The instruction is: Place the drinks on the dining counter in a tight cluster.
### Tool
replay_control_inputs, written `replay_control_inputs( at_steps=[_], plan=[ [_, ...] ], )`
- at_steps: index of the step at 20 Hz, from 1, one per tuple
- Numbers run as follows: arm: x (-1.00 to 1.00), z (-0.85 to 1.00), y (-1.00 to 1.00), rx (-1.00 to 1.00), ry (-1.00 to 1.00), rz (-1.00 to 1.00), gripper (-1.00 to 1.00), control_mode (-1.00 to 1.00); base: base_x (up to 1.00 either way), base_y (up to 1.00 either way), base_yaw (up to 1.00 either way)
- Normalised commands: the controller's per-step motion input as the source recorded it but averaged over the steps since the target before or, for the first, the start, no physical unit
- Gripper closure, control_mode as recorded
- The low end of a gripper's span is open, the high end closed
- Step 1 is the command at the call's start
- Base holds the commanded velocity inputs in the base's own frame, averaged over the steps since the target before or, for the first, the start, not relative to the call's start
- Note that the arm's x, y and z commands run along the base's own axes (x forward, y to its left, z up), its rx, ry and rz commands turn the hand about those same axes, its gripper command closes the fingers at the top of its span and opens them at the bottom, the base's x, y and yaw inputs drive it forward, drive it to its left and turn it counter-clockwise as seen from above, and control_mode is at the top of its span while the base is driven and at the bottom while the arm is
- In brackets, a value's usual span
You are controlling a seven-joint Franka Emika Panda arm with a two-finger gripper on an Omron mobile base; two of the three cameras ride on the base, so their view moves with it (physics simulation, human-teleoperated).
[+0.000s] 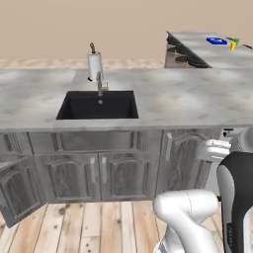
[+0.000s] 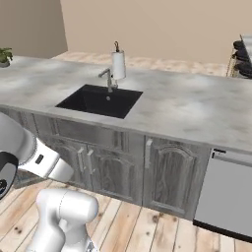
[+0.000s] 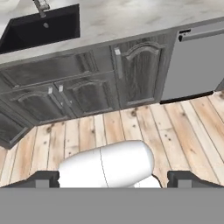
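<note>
- Zero drinks picked up so far, judging by how things lie. At the far right of the left base view, small coloured things (image 1: 233, 43) stand on a grey marbled top (image 1: 217, 54); one is yellow with a green bit, next to a flat blue thing (image 1: 217, 41). Too small to tell if those are the bottles, so I won't swear to it.
- Whether that far top is the dining counter I can't tell either; dark chairs or stools (image 1: 180, 52) are tucked along its side.
- Gripper (image 3: 113, 178) is in the hand view, both dark finger tips spread wide with nothing between them, looking at wood floor (image 3: 183, 127) and cabinet doors (image 3: 83, 94).
- Right ahead is the worktop (image 1: 173, 99) with the black sink (image 1: 98, 105), a faucet (image 1: 101, 84) and a paper towel roll (image 1: 94, 65). A dishwasher front (image 2: 226, 194) sits to the right, and a potted plant (image 2: 5, 55) at the far left of the right base view.
- So my read: it's the very start, the travel step. The next move calls for driving the base over toward that far top, then bringing the arm up from its tucked pose for a first grab.
</note>
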Motion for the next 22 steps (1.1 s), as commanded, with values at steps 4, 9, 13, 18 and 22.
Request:
replay_control_inputs(
  at_steps=[4, 9, 13, 18, 22],
  plan=[
    [0.00, 0.00, 0.00, 0.00, 0.00, 0.00, -1.00, 1.00, 0.00, 1.00, 0.10],
    [0.00, 0.00, 0.00, 0.00, 0.00, 0.00, -1.00, 1.00, -0.06, 1.00, 0.20],
    [0.00, 0.00, 0.00, 0.00, 0.00, 0.00, -1.00, 1.00, 0.04, 0.98, 0.26],
    [0.00, 0.00, 0.00, 0.00, 0.00, 0.00, -1.00, 1.00, 0.40, 0.62, 0.19],
    [0.00, 0.00, 0.00, 0.00, 0.00, 0.00, -1.00, 1.00, 0.32, 0.33, 0.11]
  ],
)
